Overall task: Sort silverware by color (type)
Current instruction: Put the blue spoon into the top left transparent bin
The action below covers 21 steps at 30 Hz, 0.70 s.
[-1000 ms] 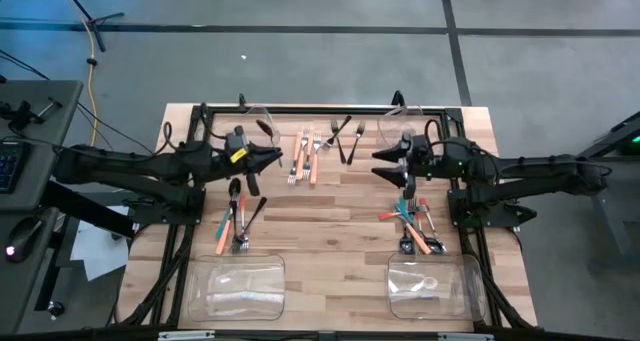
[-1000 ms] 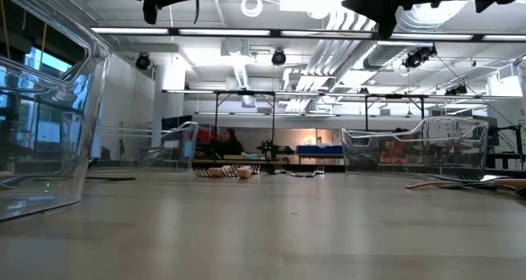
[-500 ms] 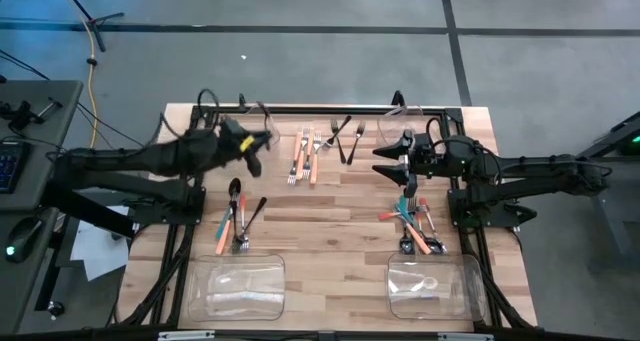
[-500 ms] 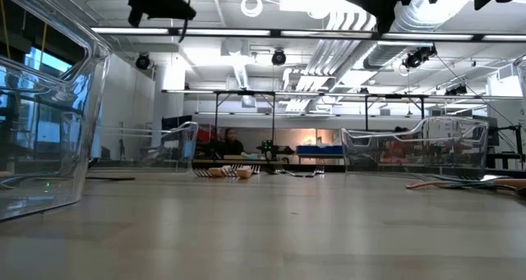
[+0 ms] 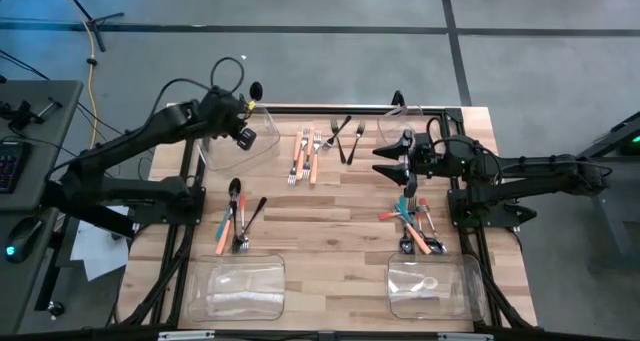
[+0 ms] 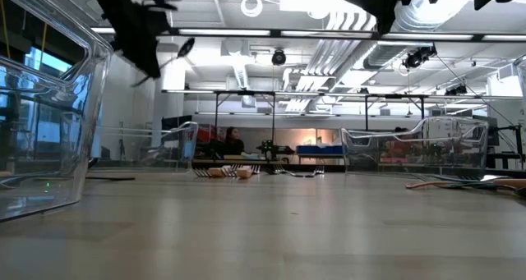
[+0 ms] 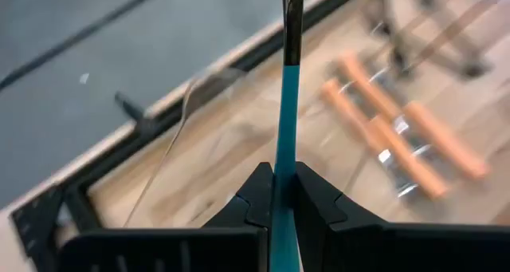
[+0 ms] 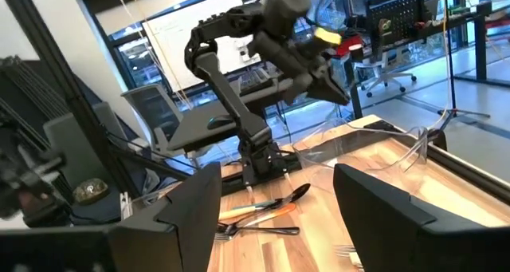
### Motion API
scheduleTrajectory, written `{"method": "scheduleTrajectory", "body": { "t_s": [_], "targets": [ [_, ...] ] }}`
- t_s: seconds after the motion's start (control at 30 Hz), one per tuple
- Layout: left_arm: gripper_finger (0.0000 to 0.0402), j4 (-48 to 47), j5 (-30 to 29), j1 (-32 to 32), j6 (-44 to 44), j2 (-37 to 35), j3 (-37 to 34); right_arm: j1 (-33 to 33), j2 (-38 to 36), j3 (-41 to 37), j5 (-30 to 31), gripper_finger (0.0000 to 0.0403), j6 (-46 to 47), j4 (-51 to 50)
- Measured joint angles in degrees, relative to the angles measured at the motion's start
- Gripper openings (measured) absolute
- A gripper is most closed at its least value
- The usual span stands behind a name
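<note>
From above: the left pincer (image 5: 245,121) hangs over the far-left bin (image 5: 240,141), clamped on a teal spoon (image 5: 252,93) whose dark bowl pokes out past the counter (image 5: 330,236) edge. The right pincer (image 5: 392,163) waits near the far-right bin (image 5: 405,121), fingers wide, nothing in them. The sorting looks only partly done — orange forks (image 5: 305,156) lie in a row at the far middle, dark forks (image 5: 345,136) just beside them, a mixed bunch (image 5: 238,216) sits on the left, and a teal-and-orange heap (image 5: 412,226) on the right. Both near bins (image 5: 240,286) are close to bare; the right one may hold one pale piece, hard to say.

At counter height: pale wood planks run out flat, clear bin walls stand at both sides, and the spoon (image 6: 182,48) rides high up under the left arm. Behind is a big open workshop with strip lights, ducts and racks, and a person seated far off.

Left wrist: the two fingers (image 7: 253,194) pinch the spoon (image 7: 285,128) by its teal handle, the bin rim (image 7: 191,96) below, orange forks (image 7: 398,132) beyond.

Right wrist: the fingers (image 8: 191,200) stand well apart — the left arm (image 8: 271,33) is raised across the counter, loose cutlery (image 8: 267,208) lying beneath it.
</note>
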Motion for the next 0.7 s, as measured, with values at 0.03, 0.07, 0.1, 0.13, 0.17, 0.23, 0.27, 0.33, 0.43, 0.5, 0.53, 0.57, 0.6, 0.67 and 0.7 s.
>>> {"method": "scheduleTrajectory", "body": {
  "t_s": [0.03, 0.07, 0.1, 0.13, 0.17, 0.23, 0.27, 0.33, 0.43, 0.5, 0.53, 0.57, 0.6, 0.67, 0.7],
  "targets": [
    [0.0012, -0.1, -0.1, 0.8, 0.7, 1.3, 0.0, 0.0, 0.0, 0.0, 0.6, 0.0227, 0.5, 0.0],
    [0.0012, 0.0, -0.1, 1.6, 1.7, 2.6, 0.0, 0.0, 0.0, 0.0, 1.1, 0.0227, 1.2, 0.0],
    [0.0012, 0.0, 0.1, 2.5, 2.5, 3.8, 0.0, 0.0, 0.0, 0.0, 1.4, 0.0226, 1.4, 0.0],
    [0.0012, -0.2, 0.6, 3.3, 3.4, 5.0, 0.0, 0.0, 0.0, 0.0, 1.6, 0.0225, 1.6, 0.0],
    [0.0012, -0.4, 1.4, 4.1, 4.1, 6.1, 0.0, 0.0, 0.0, 0.0, 1.8, 0.0222, 1.8, 0.0],
    [0.0012, -1.5, 2.9, 5.2, 4.7, 8.3, 0.0, 0.0, 0.0, 0.0, 1.9, 0.0211, 1.9, 0.0],
    [0.0012, -2.3, 3.1, 5.6, 4.8, 9.3, 0.0, 0.0, 0.0, 0.0, 1.9, 0.0205, 1.9, 0.0],
    [0.0012, -4.1, 3.2, 5.9, 5.9, 10.8, 0.0, 0.0, 0.0, 0.0, 1.9, 0.0187, 1.9, -0.2],
    [0.0012, -7.8, 2.8, 5.9, 8.0, 12.5, 0.0, 0.0, 0.0, 0.0, 1.9, 0.015, 1.4, -1.5],
    [0.0012, -10.1, 2.2, 5.9, 8.8, 13.2, 0.0, 0.0, 0.0, 0.0, 2.7, 0.0118, 0.9, -3.0],
    [0.0012, -11.1, 1.8, 5.9, 8.9, 13.5, 0.0, 0.0, 0.0, 0.0, 3.6, 0.0099, 0.6, -3.8],
    [0.0012, -11.9, 1.4, 5.9, 8.9, 13.7, 0.0, 0.0, 0.2, 0.0, 4.3, 0.0078, -0.2, -4.5],
    [0.0012, -12.5, 1.2, 5.9, 9.2, 13.9, 0.0, 0.0, 0.4, 0.0, 4.9, 0.0057, -0.6, -5.1],
    [0.0012, -13.6, 1.1, 5.9, 9.5, 14.3, 0.0, 0.0, 0.9, 0.0, 5.5, 0.0017, -1.4, -6.1],
    [0.0012, -13.7, 1.1, 5.9, 9.7, 14.7, -0.1, 0.0, 1.3, 0.1, 6.0, 0.0009, -1.7, -6.0]
  ]
}}
